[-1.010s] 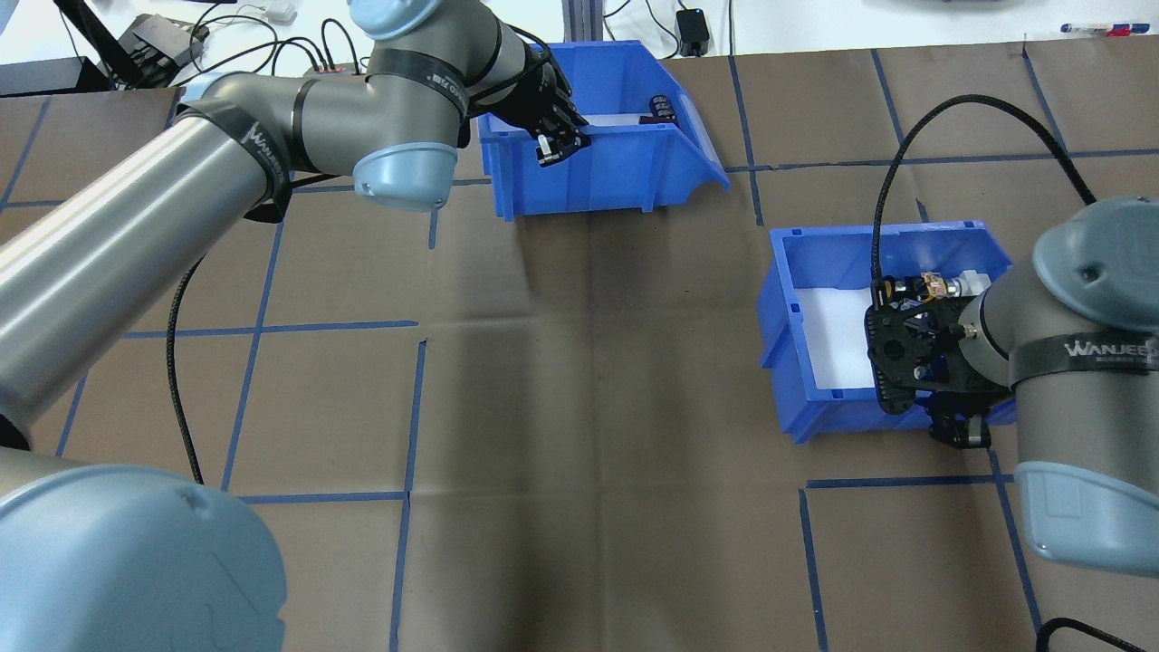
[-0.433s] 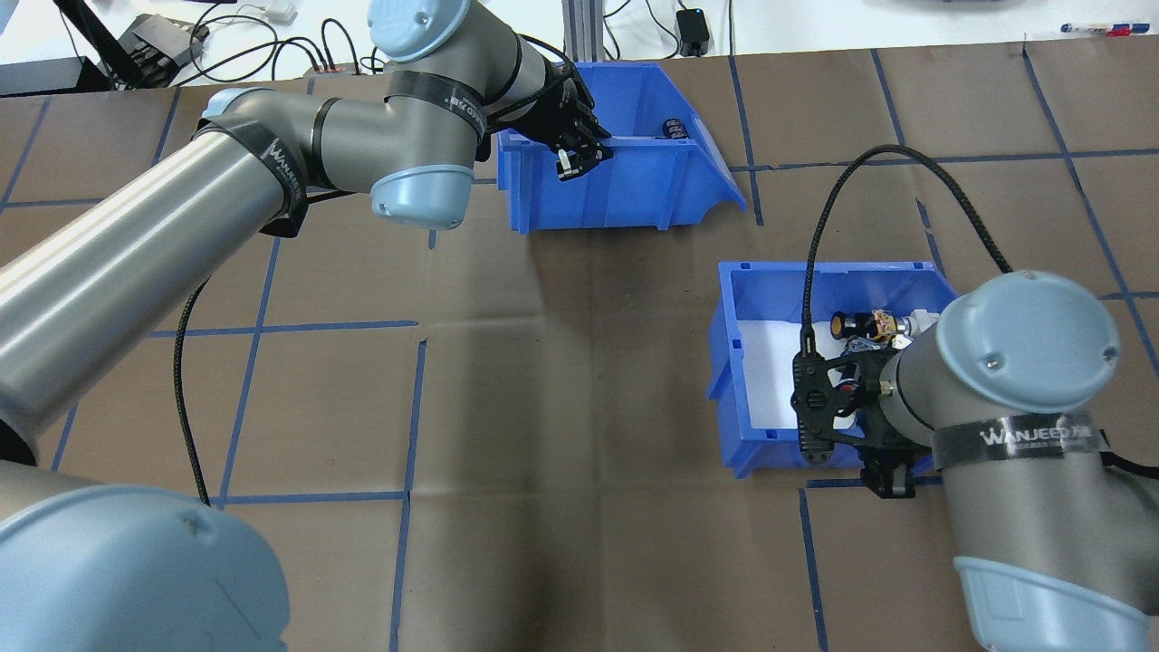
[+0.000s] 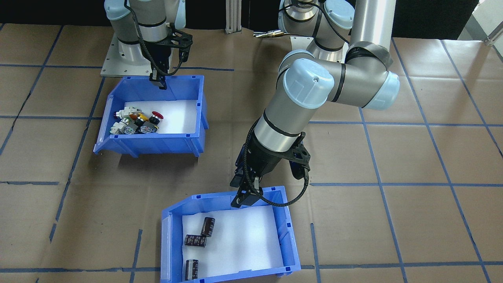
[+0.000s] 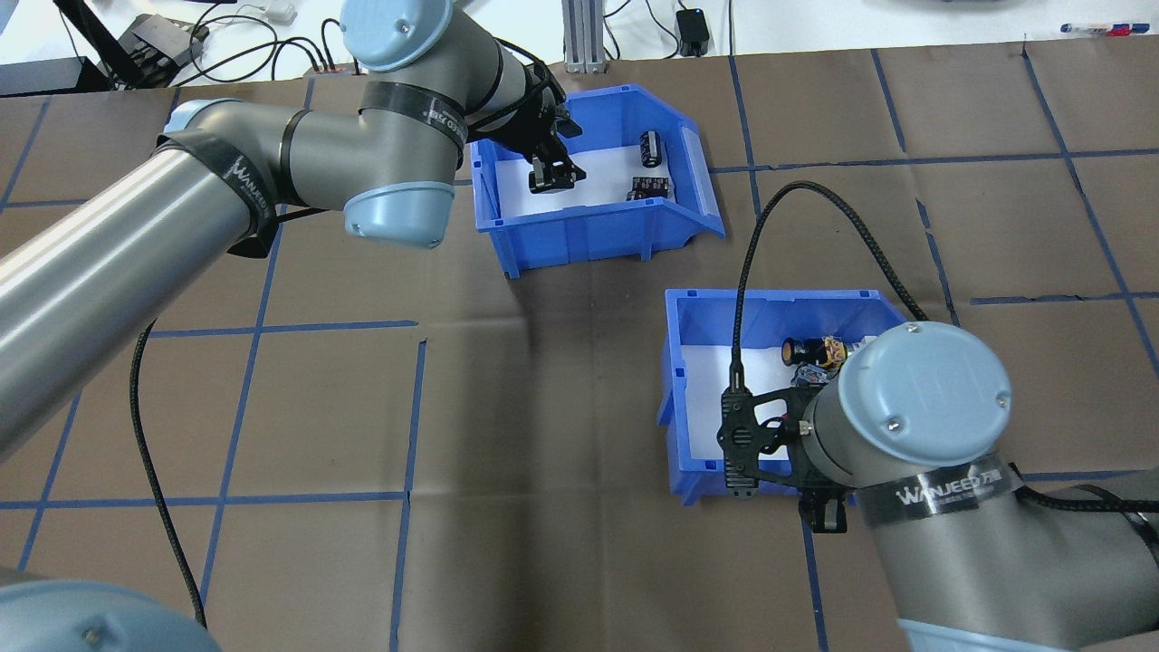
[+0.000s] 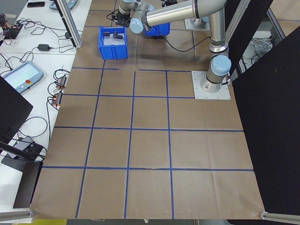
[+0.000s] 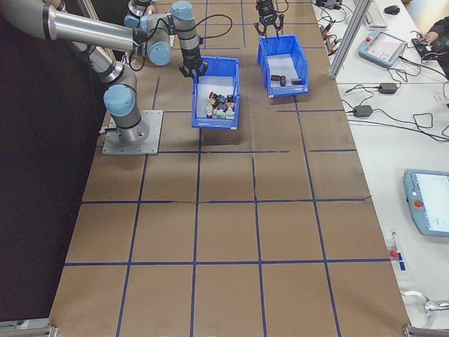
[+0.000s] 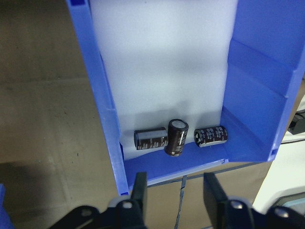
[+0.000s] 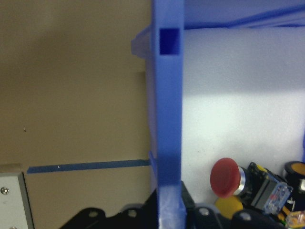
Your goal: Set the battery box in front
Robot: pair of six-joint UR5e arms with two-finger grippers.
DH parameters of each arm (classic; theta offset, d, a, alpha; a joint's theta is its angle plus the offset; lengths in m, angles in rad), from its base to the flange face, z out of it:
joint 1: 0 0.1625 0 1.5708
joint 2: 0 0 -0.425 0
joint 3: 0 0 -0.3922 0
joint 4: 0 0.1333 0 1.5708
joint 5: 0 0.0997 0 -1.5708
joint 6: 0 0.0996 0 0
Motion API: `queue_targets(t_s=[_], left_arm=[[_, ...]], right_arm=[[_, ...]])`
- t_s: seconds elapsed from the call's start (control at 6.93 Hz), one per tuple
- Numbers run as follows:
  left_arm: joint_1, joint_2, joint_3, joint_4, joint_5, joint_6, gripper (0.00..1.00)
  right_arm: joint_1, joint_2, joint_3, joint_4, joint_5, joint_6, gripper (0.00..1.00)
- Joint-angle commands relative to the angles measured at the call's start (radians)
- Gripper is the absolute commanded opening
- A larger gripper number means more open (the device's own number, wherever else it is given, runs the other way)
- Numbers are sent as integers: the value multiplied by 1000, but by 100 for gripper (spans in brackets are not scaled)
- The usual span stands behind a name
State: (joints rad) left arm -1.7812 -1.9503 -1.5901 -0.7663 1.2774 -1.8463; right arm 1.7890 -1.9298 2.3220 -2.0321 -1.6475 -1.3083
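Observation:
The battery box (image 4: 589,231), a blue bin with white foam, lies level at the far middle of the table, also seen in the front view (image 3: 289,236). Three dark cells (image 4: 650,149) (image 7: 176,137) lie at its sloped mouth. My left gripper (image 4: 546,178) (image 3: 244,200) (image 7: 174,191) hangs over the box's back wall, open, with only table and wall edge showing between its fingers. The other blue bin (image 4: 675,398) (image 3: 157,143) holds colourful push-button switches (image 3: 135,120). My right gripper (image 3: 159,82) (image 8: 170,210) is shut on that bin's back wall (image 8: 169,119).
An aluminium post (image 4: 579,36) stands just beyond the battery box, with cables and a power brick (image 4: 693,27) on the white bench behind. The right arm's base plate (image 3: 114,67) sits behind the switch bin. Blue tape lines cross the brown table cover.
The right gripper dragged the switch bin left and toward the robot. The battery box went from tilted to level and shifted slightly left and nearer. The left fingers now stand apart.

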Motion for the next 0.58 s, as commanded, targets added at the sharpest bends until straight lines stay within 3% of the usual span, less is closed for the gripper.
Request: queue_targets(t_s=[0.0,0.14,0.29,0.43], left_arm=[[20,80,17,-183,22,13,96],[44,131,28,-315,55,164,97],[66,174,32,-418,133,344,98],[86,215,30,-526,151,556,99]], right_arm=[[126,67,-4,-65,-6,96,0],[165,75,-6,-91,-6,121,0],[193,75,-12,-94,-6,129,0],[213,83,-27,-99,-6,138,0]])
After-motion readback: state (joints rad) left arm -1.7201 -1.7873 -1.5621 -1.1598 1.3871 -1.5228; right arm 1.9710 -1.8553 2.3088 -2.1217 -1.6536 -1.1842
